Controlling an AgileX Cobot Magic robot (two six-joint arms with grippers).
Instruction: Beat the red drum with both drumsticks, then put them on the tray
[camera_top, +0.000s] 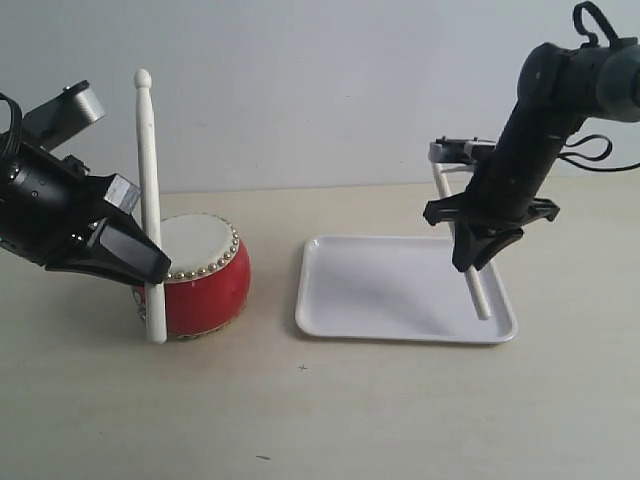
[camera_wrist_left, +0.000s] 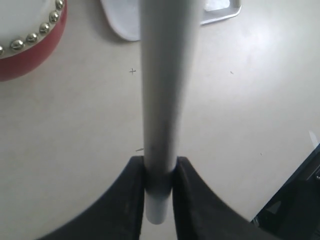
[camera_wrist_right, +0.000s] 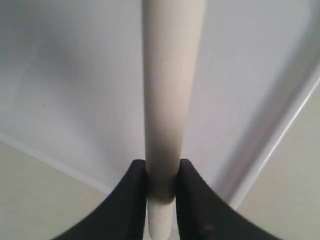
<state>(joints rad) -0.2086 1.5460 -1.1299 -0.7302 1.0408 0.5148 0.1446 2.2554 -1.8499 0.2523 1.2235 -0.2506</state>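
Note:
The red drum (camera_top: 205, 285) with its cream skin stands left of centre; its studded rim (camera_wrist_left: 30, 40) shows in the left wrist view. My left gripper (camera_top: 150, 262) is shut on a drumstick (camera_top: 149, 190) that stands nearly upright just in front of the drum, tip up. That stick (camera_wrist_left: 162, 90) runs between the black fingers (camera_wrist_left: 125, 200). My right gripper (camera_top: 470, 262) is shut on the other drumstick (camera_top: 480, 295), slanted down with its lower end above the white tray (camera_top: 400, 290). The same stick (camera_wrist_right: 170, 80) is over the tray floor (camera_wrist_right: 75, 85).
The tray's raised rim (camera_wrist_right: 280, 135) runs close beside the right fingers. Bare beige tabletop (camera_top: 320, 420) spreads in front of drum and tray. A pale wall stands behind.

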